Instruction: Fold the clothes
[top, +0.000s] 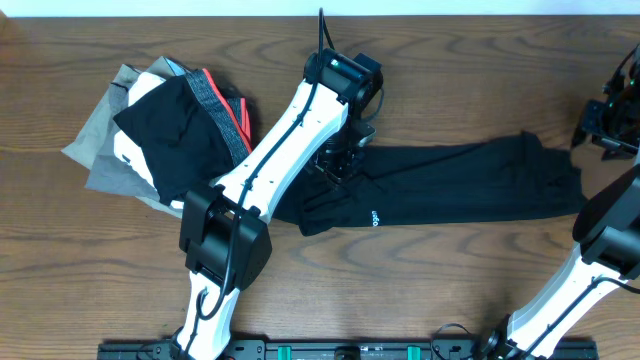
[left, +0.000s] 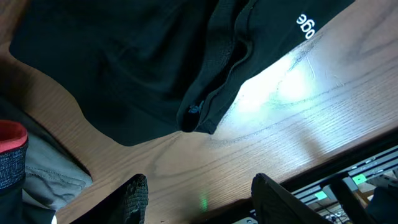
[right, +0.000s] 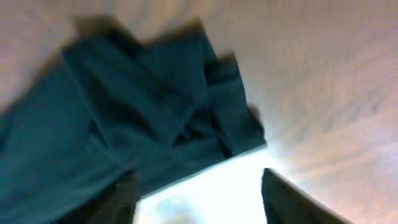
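Observation:
The black shirt (top: 450, 185) lies on the wooden table as a long folded strip running left to right, with small white lettering (top: 374, 217) near its left end. My left gripper (top: 338, 160) hovers over the strip's left end. In the left wrist view its fingers (left: 199, 199) are open and empty above bare wood, with the shirt's edge (left: 155, 68) and the lettering (left: 305, 26) just beyond. My right gripper (top: 600, 128) is by the strip's right end. In the blurred right wrist view its fingers (right: 199, 193) are open and empty, with the shirt's end (right: 137, 106) ahead.
A pile of other clothes (top: 170, 120) lies at the back left: grey fabric, a black garment with a grey and red band, and something white. It also shows in the left wrist view (left: 25, 168). A black rail (top: 330, 350) runs along the table's front edge.

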